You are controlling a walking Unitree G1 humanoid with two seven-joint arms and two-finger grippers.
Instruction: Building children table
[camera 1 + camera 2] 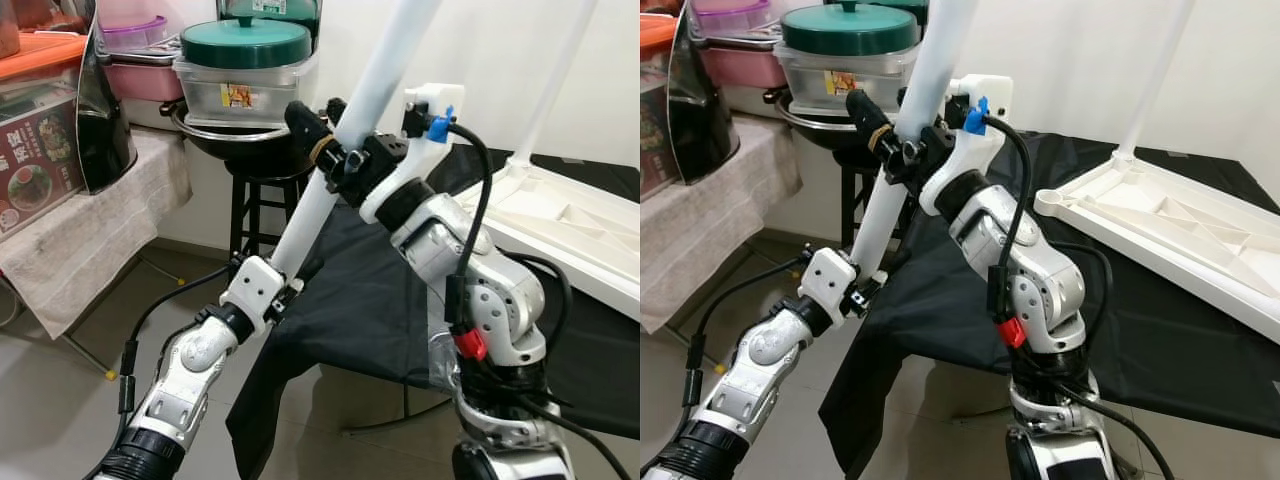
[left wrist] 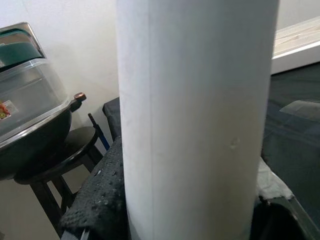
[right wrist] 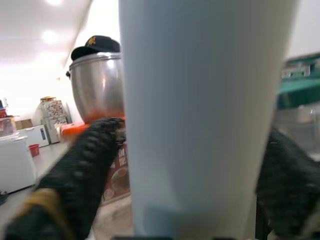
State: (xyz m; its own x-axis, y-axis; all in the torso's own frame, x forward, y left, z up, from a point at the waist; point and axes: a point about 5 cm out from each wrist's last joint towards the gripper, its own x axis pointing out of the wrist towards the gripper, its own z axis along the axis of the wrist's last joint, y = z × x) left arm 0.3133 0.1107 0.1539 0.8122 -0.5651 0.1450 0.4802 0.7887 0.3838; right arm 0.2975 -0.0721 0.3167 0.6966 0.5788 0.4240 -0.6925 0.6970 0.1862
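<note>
I hold a long white table leg point(image 1: 372, 75) slanting up in front of me with my left gripper. My left gripper point(image 1: 288, 282) is shut on its lower end, and the leg point(image 2: 195, 120) stands between the dotted pads point(image 2: 97, 200). Higher up, my right gripper point(image 1: 316, 110) is open around the same leg point(image 3: 205, 115), one black finger point(image 3: 75, 180) on each side. To the right, the white tabletop point(image 1: 1160, 225) lies upside down on a black cloth point(image 1: 1140, 330). Another white leg point(image 1: 1155, 75) stands upright from it.
Just behind the held leg, a black stool point(image 1: 262, 200) carries a dark pot and a green-lidded container point(image 1: 245, 55). A towel-covered table point(image 1: 95, 220) with boxes is at the left. Cables trail over the tiled floor point(image 1: 60, 400) below my left arm.
</note>
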